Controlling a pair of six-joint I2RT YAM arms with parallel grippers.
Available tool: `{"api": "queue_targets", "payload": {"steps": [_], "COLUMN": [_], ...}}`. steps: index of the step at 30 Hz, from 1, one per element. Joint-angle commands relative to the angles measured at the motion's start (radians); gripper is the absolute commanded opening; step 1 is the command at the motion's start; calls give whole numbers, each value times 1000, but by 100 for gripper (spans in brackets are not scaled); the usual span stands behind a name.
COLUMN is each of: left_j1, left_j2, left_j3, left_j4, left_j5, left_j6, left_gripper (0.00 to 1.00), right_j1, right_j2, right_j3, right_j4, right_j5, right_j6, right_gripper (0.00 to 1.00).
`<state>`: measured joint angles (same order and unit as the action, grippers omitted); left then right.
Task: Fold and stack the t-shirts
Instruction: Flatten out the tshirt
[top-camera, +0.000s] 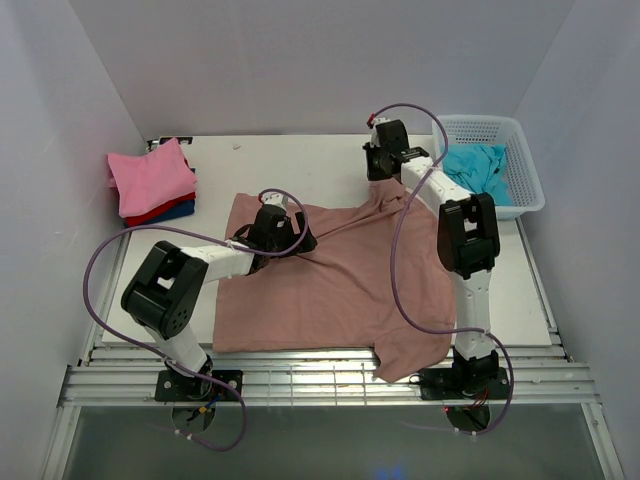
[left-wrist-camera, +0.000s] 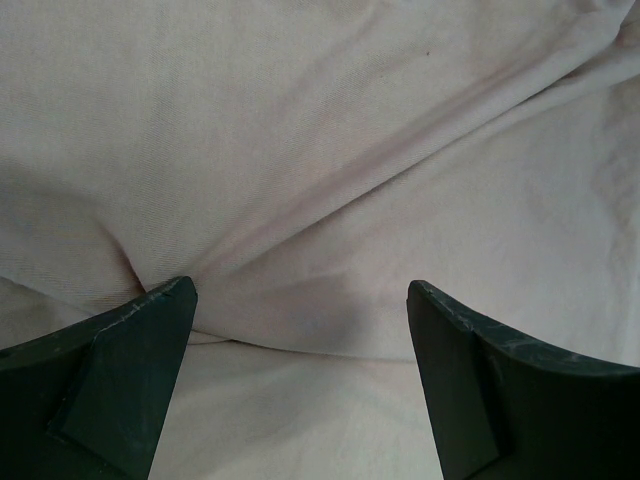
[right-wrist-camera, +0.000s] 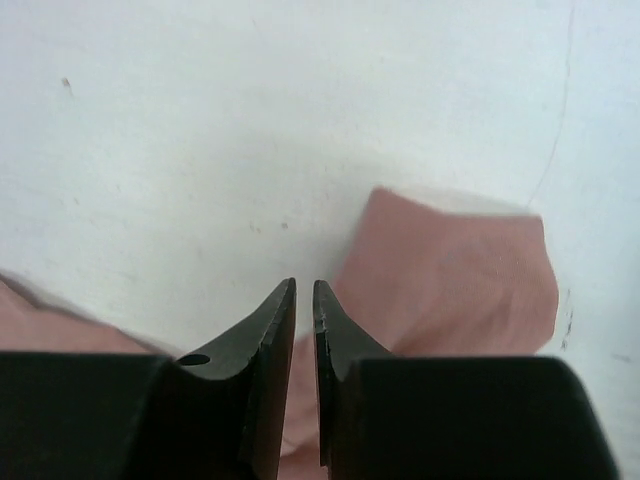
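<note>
A large dusty rose-brown t-shirt (top-camera: 330, 285) lies spread on the white table, one sleeve (right-wrist-camera: 450, 280) drawn toward the back right. My left gripper (top-camera: 300, 240) hovers low over the shirt's upper middle. It is wide open (left-wrist-camera: 300, 290), with creased cloth (left-wrist-camera: 330, 180) under it and nothing between the fingers. My right gripper (top-camera: 385, 172) sits just above that sleeve's end. Its jaws (right-wrist-camera: 305, 285) stand a narrow slit apart and pinch nothing. A folded pink t-shirt (top-camera: 150, 175) tops a red one (top-camera: 145, 214) and a dark blue one (top-camera: 178, 210) at the back left.
A white lattice basket (top-camera: 528, 190) at the back right holds a crumpled turquoise t-shirt (top-camera: 478, 168). The rose-brown shirt's lower right corner hangs over the table's front edge (top-camera: 300, 352). White walls close in the left, back and right sides.
</note>
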<state>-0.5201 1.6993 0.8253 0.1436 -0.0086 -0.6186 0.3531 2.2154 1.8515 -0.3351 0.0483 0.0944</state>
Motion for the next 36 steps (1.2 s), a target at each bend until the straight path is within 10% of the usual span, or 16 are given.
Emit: {"api": "queue_targets", "payload": {"steps": [1,26,32,36], "left_j1": [0,0,0,0], "left_j2": [-20,-21,-32,-21], "left_j3": [-2,9,-2,-5], "left_j4": [-24,-24,-29,-30], "left_j5": [7,7,2,-1], "left_j6": [2,2,11,13], "left_gripper": [98,98,98,98], "right_j1": [-3,-5,-5,-11], "right_j2": [70,164,205,172], "right_j3": [113,106,118,88], "right_j4": [-38,-88,-82,-16], "right_j5": [-13,128,38,-75], "right_j6": [-18,-130,-114,-59], "right_gripper": [19,43,10,8]}}
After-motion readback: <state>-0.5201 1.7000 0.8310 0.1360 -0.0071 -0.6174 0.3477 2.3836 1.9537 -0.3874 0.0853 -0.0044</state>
